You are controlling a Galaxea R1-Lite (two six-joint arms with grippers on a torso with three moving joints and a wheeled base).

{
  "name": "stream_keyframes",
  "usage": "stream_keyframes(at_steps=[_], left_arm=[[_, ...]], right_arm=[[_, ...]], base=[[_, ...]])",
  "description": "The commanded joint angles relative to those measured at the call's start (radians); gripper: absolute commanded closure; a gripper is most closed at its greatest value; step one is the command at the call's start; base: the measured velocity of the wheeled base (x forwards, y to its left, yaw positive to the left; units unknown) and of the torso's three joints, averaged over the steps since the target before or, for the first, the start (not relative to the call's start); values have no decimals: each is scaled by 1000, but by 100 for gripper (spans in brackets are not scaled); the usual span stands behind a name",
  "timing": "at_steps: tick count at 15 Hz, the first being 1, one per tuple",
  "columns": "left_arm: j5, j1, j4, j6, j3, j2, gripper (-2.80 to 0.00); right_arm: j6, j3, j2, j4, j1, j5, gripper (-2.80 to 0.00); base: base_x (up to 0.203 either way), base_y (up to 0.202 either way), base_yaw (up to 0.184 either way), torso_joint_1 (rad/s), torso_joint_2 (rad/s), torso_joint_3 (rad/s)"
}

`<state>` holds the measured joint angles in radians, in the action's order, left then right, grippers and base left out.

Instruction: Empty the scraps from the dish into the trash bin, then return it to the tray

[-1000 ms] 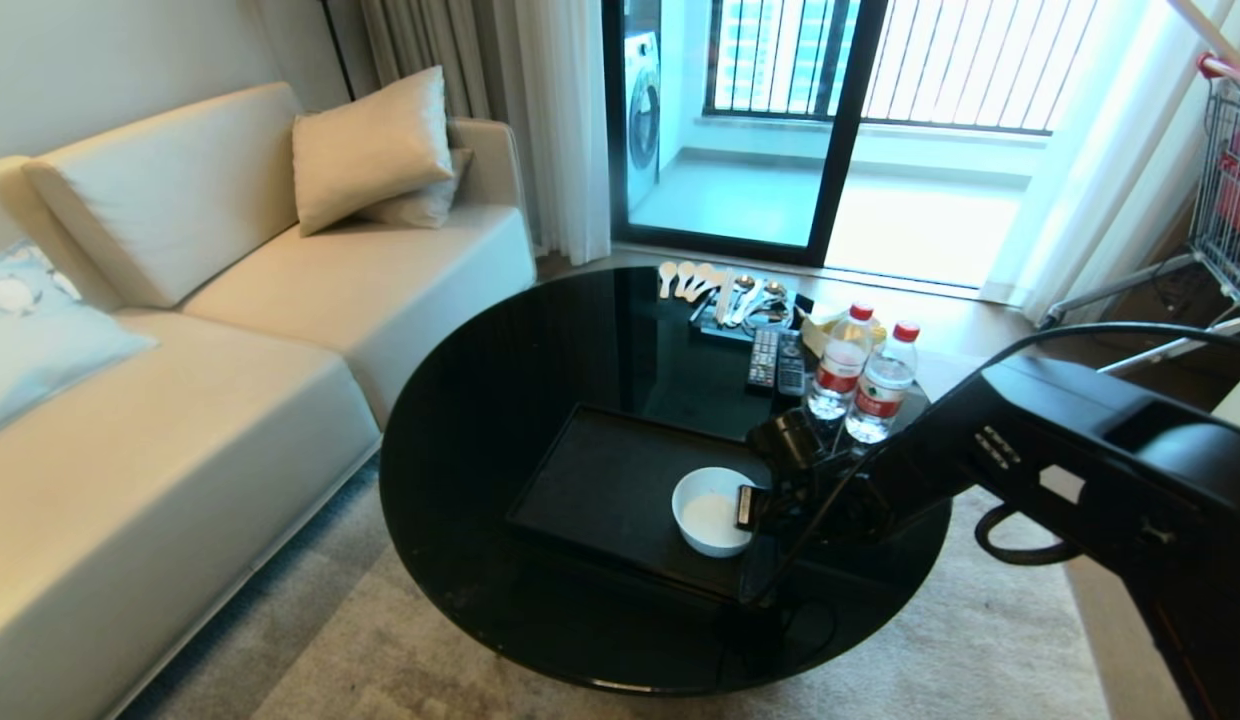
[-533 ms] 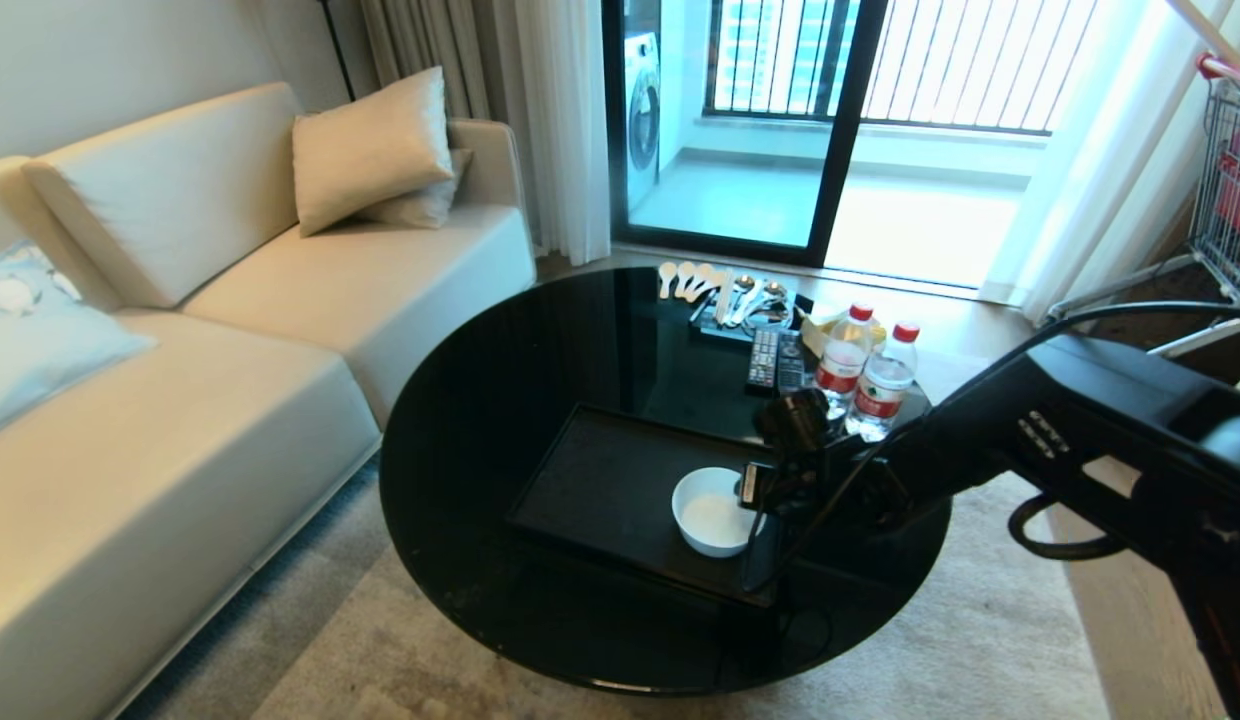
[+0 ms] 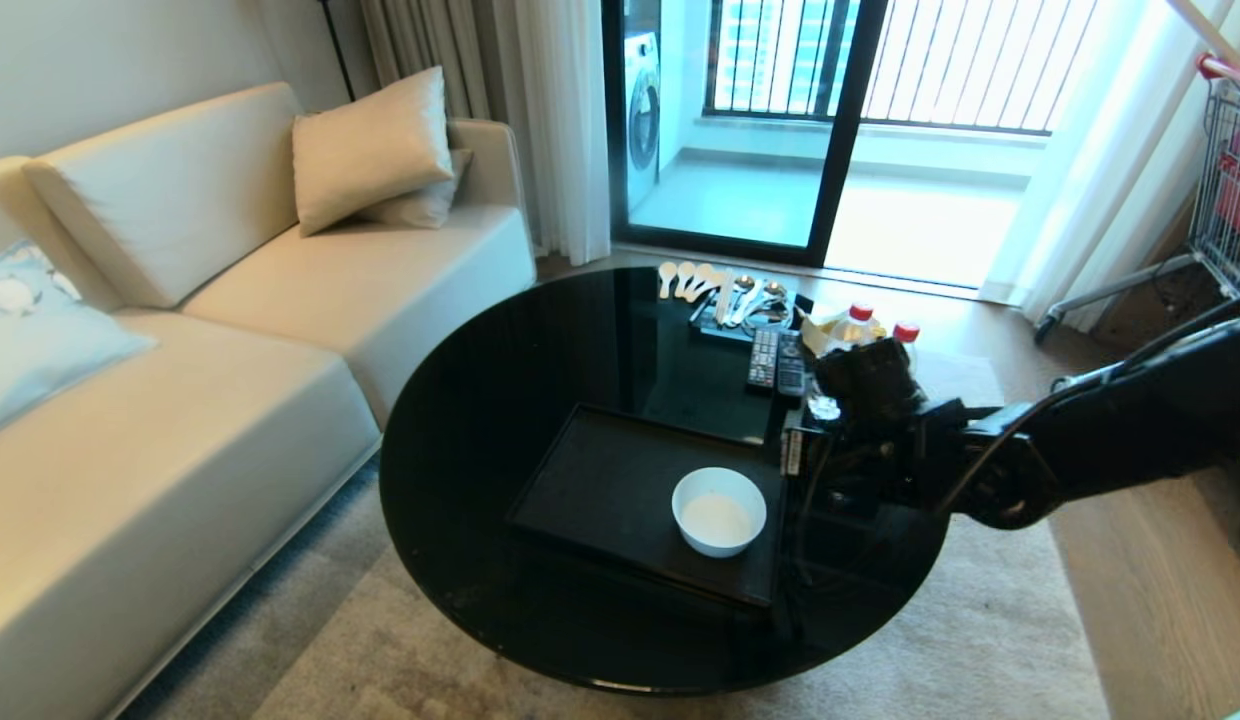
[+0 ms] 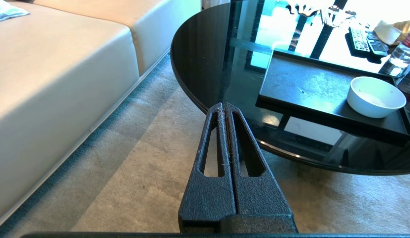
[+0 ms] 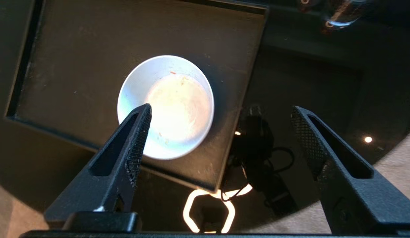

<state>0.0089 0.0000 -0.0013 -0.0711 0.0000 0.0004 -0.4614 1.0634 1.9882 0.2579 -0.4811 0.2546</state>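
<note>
White and glossy, the dish sat upright on the tray, in the tray's near right corner, close to its right rim. It was a small round bowl with deep sides, and it held almost nothing: the right wrist view showed only a few tiny specks, one of them orange, clinging to its inner wall. No slices or strips lay in it. The tray was flat, black and rectangular with a low raised rim, and apart from the dish its floor carried nothing. It rested on the round black glass counter, around the counter's middle, slightly toward the near side.

The right pincer hung above the counter just off the tray's right rim, beside the dish but not touching it; its two black fingers stood spread wide apart with nothing between them. The left pincer was parked low over the carpet off the counter's near edge, its fingers pressed together and holding nothing.

Toward the far right edge of the counter stood two water bottles with red caps, partly hidden behind the right arm, and beside them lay two remote controls. At the far edge lay a row of pale spoons. A cream sofa ran along the counter's left side.
</note>
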Motion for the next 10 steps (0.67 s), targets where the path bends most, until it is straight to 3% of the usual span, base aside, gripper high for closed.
stream_keyframes(at_steps=[1, 7, 10], left_arm=[[0, 0, 0, -1, 0, 0, 0], [0, 0, 0, -1, 0, 0, 0], [0, 0, 0, -1, 0, 0, 0]], right_arm=[[16, -114, -191, 2, 2, 2, -280], [124, -419, -535, 0, 22, 5, -280], [190, -564, -692, 0, 87, 5, -280]], base=[[0, 0, 0, 0, 0, 0], [0, 0, 0, 0, 0, 0], [0, 0, 0, 0, 0, 0]])
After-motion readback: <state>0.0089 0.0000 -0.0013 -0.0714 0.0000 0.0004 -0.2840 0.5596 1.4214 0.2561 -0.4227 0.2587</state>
